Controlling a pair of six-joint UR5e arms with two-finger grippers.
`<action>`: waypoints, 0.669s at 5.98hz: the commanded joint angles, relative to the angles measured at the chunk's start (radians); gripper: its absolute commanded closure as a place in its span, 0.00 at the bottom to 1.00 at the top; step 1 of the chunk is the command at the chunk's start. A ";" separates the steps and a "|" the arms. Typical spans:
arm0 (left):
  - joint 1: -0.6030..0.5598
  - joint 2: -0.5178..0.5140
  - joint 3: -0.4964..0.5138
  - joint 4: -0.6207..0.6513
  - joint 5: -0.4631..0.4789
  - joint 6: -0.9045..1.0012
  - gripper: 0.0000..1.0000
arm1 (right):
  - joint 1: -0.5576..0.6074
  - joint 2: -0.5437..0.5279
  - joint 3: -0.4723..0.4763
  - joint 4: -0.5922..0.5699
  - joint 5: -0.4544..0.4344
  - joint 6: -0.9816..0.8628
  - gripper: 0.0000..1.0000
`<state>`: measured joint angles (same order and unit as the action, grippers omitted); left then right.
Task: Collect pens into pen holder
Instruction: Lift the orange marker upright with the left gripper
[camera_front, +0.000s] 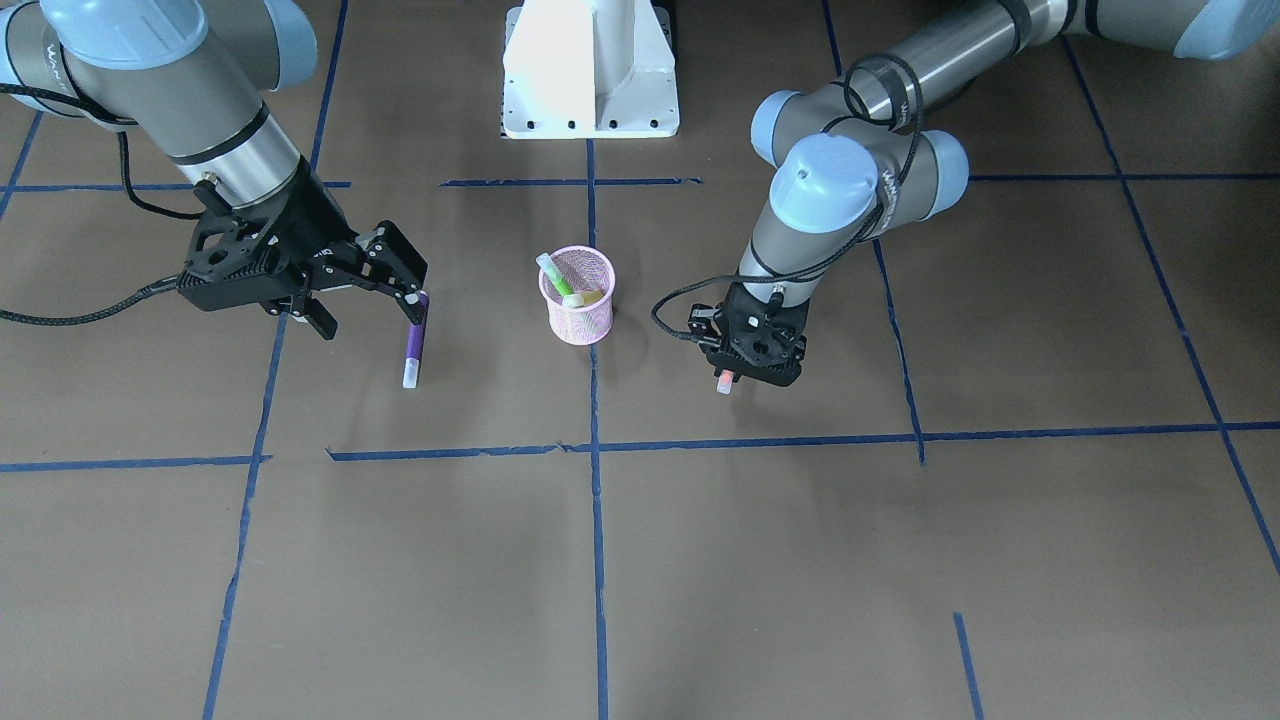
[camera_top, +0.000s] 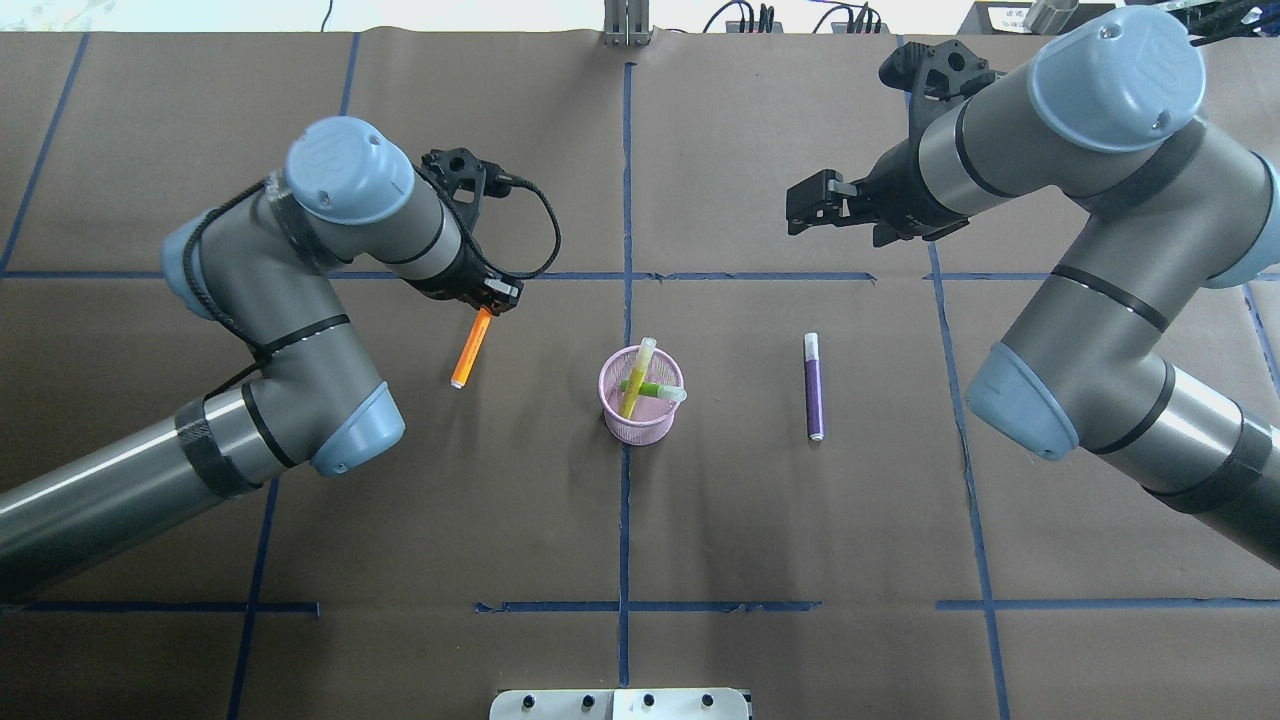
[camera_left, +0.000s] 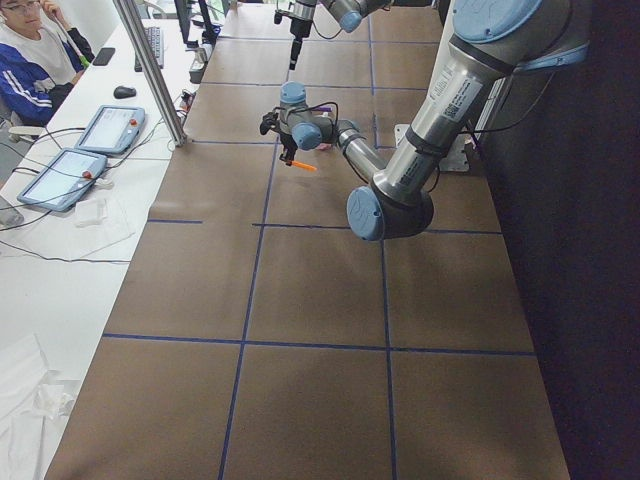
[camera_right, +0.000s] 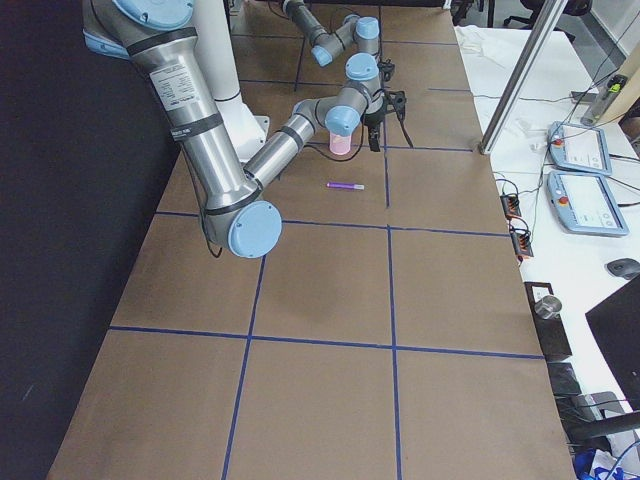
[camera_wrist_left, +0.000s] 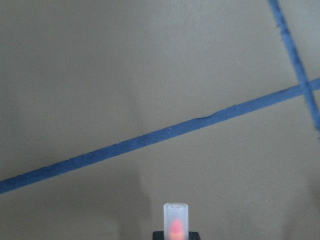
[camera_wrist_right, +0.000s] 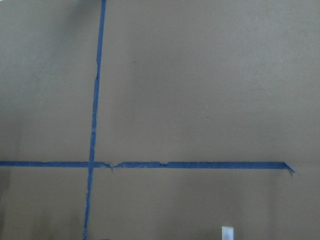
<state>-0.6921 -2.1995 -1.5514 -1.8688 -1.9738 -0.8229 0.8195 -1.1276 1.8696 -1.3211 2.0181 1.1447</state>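
Two pens in holder; left tool clamps one orange pen; right tool spread near one purple pen.

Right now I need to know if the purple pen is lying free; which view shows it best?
Overhead exterior: the purple pen lies flat, its whole length clear, nothing touching it. Front-facing has the right gripper overlapping its upper end; exterior right shows it small; right wrist shows perhaps its cap.

Left pincer clamped on orange pen, right pincer spread
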 joint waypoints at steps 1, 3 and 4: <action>-0.041 0.020 -0.156 -0.042 0.007 -0.013 1.00 | 0.000 -0.012 -0.003 -0.001 0.001 0.000 0.00; -0.044 0.084 -0.214 -0.313 0.083 -0.117 1.00 | 0.000 -0.050 -0.010 -0.004 0.010 0.004 0.00; -0.043 0.084 -0.214 -0.393 0.148 -0.125 1.00 | 0.000 -0.058 -0.006 -0.089 0.043 0.009 0.00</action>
<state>-0.7353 -2.1217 -1.7595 -2.1677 -1.8856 -0.9316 0.8188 -1.1739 1.8620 -1.3521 2.0367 1.1494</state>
